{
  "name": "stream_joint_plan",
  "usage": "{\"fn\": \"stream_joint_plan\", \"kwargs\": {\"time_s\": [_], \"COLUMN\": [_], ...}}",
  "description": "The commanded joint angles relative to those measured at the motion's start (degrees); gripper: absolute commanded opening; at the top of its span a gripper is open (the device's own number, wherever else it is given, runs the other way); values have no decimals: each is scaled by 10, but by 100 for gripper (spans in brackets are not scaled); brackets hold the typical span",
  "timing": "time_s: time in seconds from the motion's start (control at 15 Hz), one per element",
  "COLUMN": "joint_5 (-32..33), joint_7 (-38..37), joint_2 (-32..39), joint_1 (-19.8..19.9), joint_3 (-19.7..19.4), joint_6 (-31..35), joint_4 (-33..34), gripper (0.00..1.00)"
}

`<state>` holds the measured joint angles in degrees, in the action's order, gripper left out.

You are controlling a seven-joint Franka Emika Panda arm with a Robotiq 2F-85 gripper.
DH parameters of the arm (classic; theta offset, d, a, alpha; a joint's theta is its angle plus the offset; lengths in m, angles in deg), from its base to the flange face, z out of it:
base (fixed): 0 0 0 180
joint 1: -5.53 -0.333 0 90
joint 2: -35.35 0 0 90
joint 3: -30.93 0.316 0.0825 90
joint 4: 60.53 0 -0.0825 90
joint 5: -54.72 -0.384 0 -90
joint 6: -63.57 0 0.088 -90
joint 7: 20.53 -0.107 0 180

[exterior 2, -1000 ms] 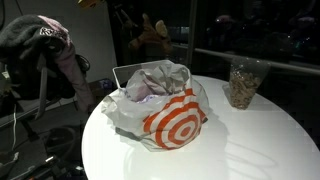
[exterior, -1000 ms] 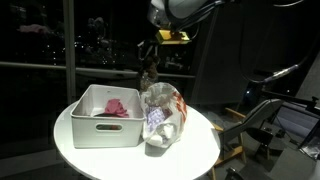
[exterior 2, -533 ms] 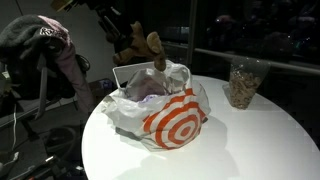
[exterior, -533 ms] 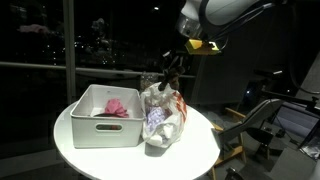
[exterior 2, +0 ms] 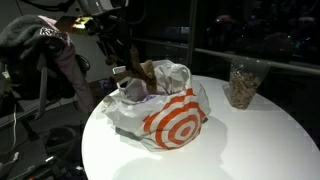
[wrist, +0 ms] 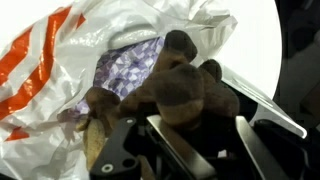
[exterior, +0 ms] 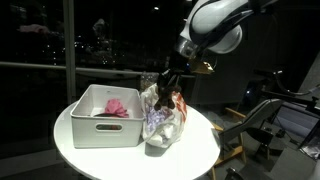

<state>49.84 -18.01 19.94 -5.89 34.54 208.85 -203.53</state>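
On the round table sit a white bin and, right beside it, a crumpled plastic bag with a red target print and something purple inside. My gripper is pinched tight on a brown plush toy, which hangs in the bag's open mouth, just over the purple stuff. I judge the plush toy light, soft and squashy, neither fragile nor slippery. The fur gives a good bite, but it will sag and swing, and 1 limb could snag the limp bag film. The best hold is across the thick body, about where the 2 fingers have it. Its long axis seems to run from the jaws down into the bag, slightly tilted. A rounded lobe points away from the wrist, but I cannot tell head from foot.
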Motion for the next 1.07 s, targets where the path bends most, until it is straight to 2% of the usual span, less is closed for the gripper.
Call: {"fn": "stream_joint_plan", "kwargs": {"time_s": [0.0,0.13,0.27,0.4,0.73,1.0], "joint_5": [-81,-125,-130,-120,-40,89], "joint_7": [87,128,142,123,28,-96], "joint_2": [74,115,153,191,267,308], "joint_1": [-9,-3,11,26,61,57], "joint_3": [-21,-22,-13,-8,-22,-64], "joint_6": [-4,-16,-1,-4,45,121], "joint_4": [44,65,83,109,147,160], "gripper": [0,1,2,2,3,3]}}
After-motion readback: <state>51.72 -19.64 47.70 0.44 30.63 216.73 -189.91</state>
